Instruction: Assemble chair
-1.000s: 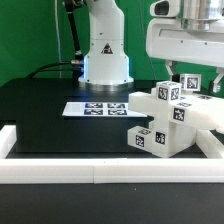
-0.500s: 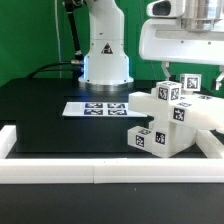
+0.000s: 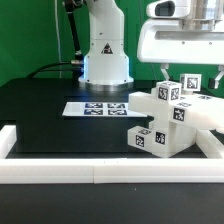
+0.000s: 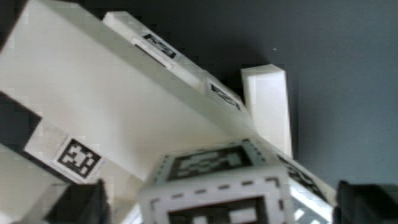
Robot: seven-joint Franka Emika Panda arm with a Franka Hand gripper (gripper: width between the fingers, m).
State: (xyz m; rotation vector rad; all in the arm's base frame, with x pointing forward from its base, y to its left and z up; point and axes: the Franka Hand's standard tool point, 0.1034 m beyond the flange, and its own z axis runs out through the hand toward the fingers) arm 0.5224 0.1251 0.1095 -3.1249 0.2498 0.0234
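Observation:
The chair [image 3: 160, 125] is a cluster of white blocky parts with black-and-white tags, standing on the black table at the exterior view's right. My gripper [image 3: 190, 78] hangs over its top, open, with one finger on each side of a small tagged block [image 3: 188, 84]. In the wrist view the same block [image 4: 222, 175] sits between my dark fingertips [image 4: 71, 205], with a gap on both sides. Beyond it lie the chair's flat plate [image 4: 107, 90] and a long bar [image 4: 267, 105]. Nothing is gripped.
The marker board [image 3: 97, 108] lies flat on the table to the exterior view's left of the chair. The robot's white base [image 3: 105, 55] stands behind it. White border rails [image 3: 100, 172] run along the front and side edges of the black table [image 3: 50, 115].
My gripper has shifted a little toward the exterior view's left above the chair. The chair parts have not moved.

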